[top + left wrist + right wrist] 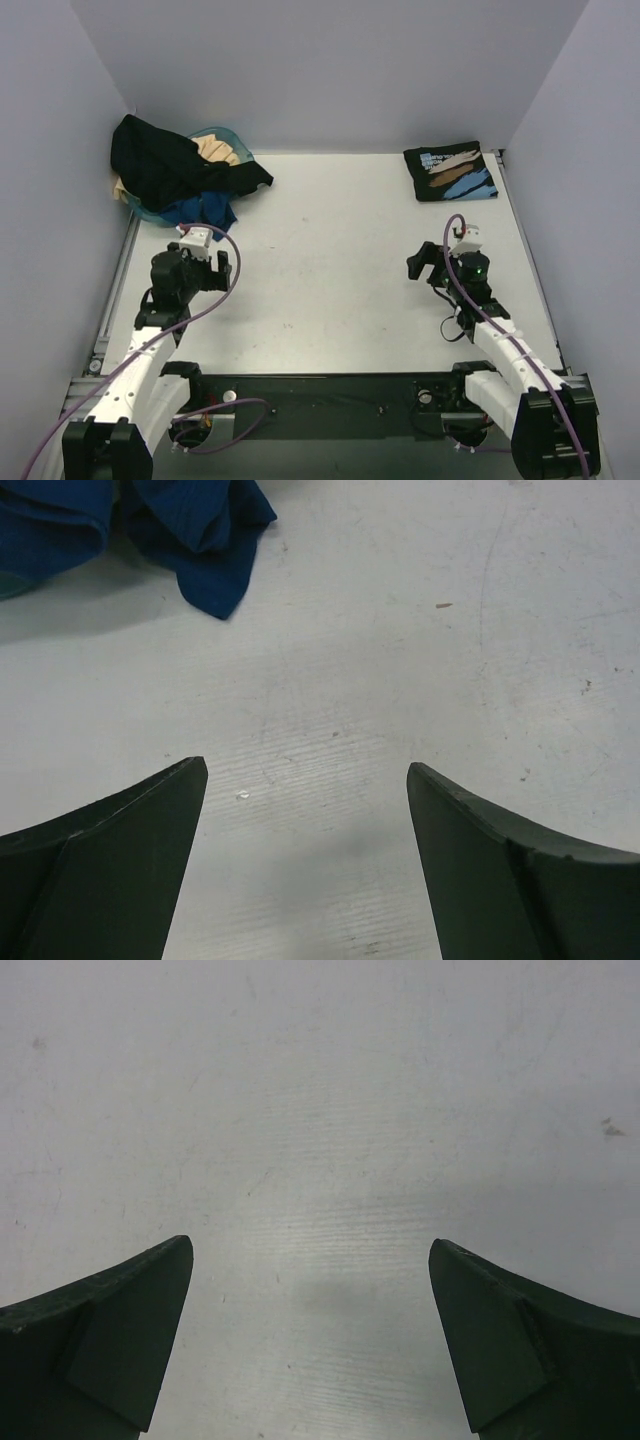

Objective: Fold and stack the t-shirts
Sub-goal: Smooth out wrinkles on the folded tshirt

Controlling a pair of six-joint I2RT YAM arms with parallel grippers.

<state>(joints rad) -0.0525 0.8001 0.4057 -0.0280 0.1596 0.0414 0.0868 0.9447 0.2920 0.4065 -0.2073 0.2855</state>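
Note:
A loose black t-shirt (168,165) is draped over a heap at the far left, with a cream t-shirt (216,150) under it. A blue t-shirt (206,211) spills from the heap onto the table, and its hem (205,540) shows at the top left of the left wrist view. A folded black t-shirt with a white and blue print (450,171) lies at the far right. My left gripper (192,272) (305,770) hovers open over bare table just short of the blue shirt. My right gripper (447,268) (310,1245) is open over bare table, well short of the folded shirt.
A teal basket (148,212) sits under the heap in the far left corner. Grey walls close the table in at the left, back and right. A metal rail (118,280) runs along the left edge. Purple cables loop off both arms.

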